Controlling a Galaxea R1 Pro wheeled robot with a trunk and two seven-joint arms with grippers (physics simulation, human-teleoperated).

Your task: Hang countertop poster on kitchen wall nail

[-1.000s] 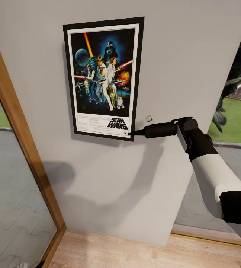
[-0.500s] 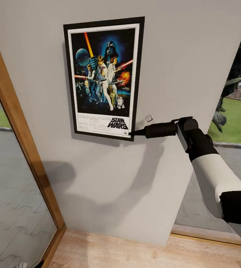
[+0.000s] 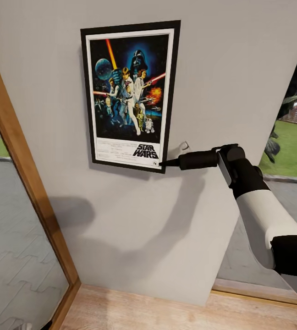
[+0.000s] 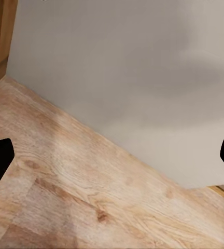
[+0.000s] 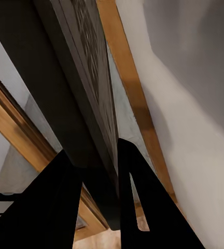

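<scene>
We see the poster [image 3: 129,95] held just off the grey wall [image 3: 226,73], its long axis running up and down, the title lettering at the lower end and the top edge leaning a touch toward the right; it sits up and to the left of our right end effector [image 3: 163,162], whose tips meet the frame at its lower right corner; a small pale nail [image 3: 184,146] sticks out of the wall just above the end effector, beside the poster's right edge.

Against the picture from a second ago, the poster appears shifted slightly rightward and the wooden window frame [image 3: 24,183] has slid too, so the whole view has moved; the right arm holds the same pose.

In the right wrist view the two dark fingers [image 5: 138,207] stand narrow, pinching the poster's black edge [image 5: 86,104] between them; our left end effector [image 4: 112,155] is spread wide over the wooden floor [image 4: 81,202], holding nothing.
</scene>
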